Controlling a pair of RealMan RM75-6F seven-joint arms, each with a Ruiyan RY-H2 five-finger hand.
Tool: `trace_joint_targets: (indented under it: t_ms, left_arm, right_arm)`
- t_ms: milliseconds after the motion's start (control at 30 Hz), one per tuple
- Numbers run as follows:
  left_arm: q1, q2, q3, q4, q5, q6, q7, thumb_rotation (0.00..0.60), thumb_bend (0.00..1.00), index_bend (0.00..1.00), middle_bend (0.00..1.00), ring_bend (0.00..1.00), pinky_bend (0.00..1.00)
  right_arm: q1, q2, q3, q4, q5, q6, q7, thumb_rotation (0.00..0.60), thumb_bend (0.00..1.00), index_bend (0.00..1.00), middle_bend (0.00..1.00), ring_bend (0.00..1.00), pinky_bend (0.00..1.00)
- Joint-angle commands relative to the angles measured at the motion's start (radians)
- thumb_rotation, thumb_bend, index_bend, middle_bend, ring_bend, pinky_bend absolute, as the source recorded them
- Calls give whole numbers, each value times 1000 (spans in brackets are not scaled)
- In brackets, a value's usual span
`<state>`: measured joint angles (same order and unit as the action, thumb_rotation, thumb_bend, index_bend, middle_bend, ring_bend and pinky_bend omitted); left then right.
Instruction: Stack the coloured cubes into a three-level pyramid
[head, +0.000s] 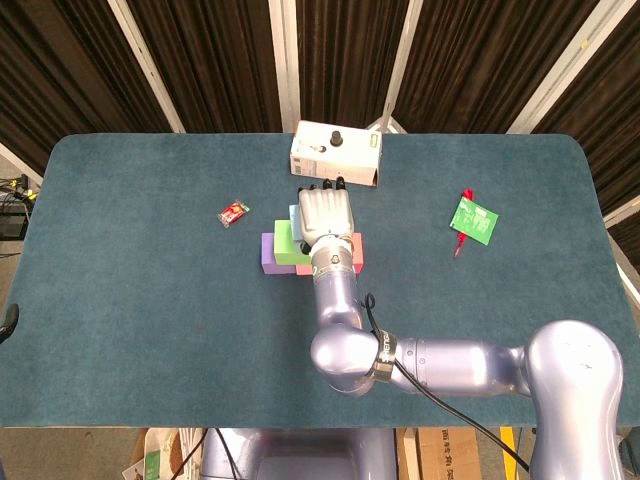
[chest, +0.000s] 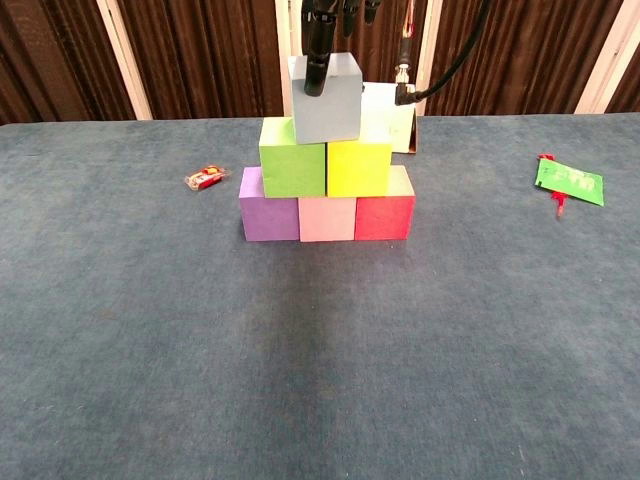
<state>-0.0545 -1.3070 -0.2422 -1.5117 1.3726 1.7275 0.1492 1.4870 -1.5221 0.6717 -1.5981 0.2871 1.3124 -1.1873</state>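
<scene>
Right hand (head: 324, 214) over the block stack, back of the hand facing up in the head view; its dark fingers (chest: 316, 50) come down onto the grey-blue cube (chest: 326, 98) in the chest view, one lying on the cube's near face, so the hand holds that cube; whether the cube rests on the level beneath or sits a hair above it, cannot tell.

Stack near the table's middle: bottom row purple cube (chest: 268, 204), pink cube (chest: 327, 218), red cube (chest: 385, 213), side by side and touching; second row green cube (chest: 292, 158) and yellow cube (chest: 359, 165), touching each other; grey-blue cube on top, over the seam between green and yellow (skewed slightly toward green).

Left hand shows only as a dark fingertip at the left edge of the head view.

On the blue felt table (head: 150, 300): small red sweet wrapper (head: 233, 212) left of the stack, apart from it; white box with a black knob (head: 335, 153) behind the stack at the far edge; green packet (head: 473, 220) with a red bit at its edge, well off to the right; a black cable (head: 430, 398) runs along the right arm.
</scene>
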Motion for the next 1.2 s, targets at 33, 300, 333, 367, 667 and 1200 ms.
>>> trace_joint_targets:
  t_ms: [33,300,333,367,667,1200]
  left_arm:
    - [0,0,0,0,-1,0,0,600,339,96,20,0,0]
    - [0,-1,-3,4,-2,1,-2,600,339,88,18,0,0]
    - [-1,-1,-3,6,-3,0,-3,600,339,88,18,0,0]
    - [-1,-1,-4,7,-3,-1,-4,600,338,87,17,0,0]
    - [-3,5,3,8,10,-9,-27,600,339,86,2,0,0]
    - [-16,-6,23,33,41,-26,-58,600,339,85,0,0,0]
  right_arm:
    - [-1,3,2,-3,6,-2,-4,600,254,179,190,79,0]
    - [-17,39,25,-46,48,-20,-16,600,254,0,14,0,0]
    - [-22,47,26,-56,44,-18,-12,600,254,0,5,0,0]
    - [-28,57,27,-70,38,-14,-7,600,254,0,1,0,0]
    - [-147,154,24,-238,-119,-24,148,600,253,0,0,0,0]
    - [-538,440,-114,-530,-565,-74,521,600,252,0,0,0,0]
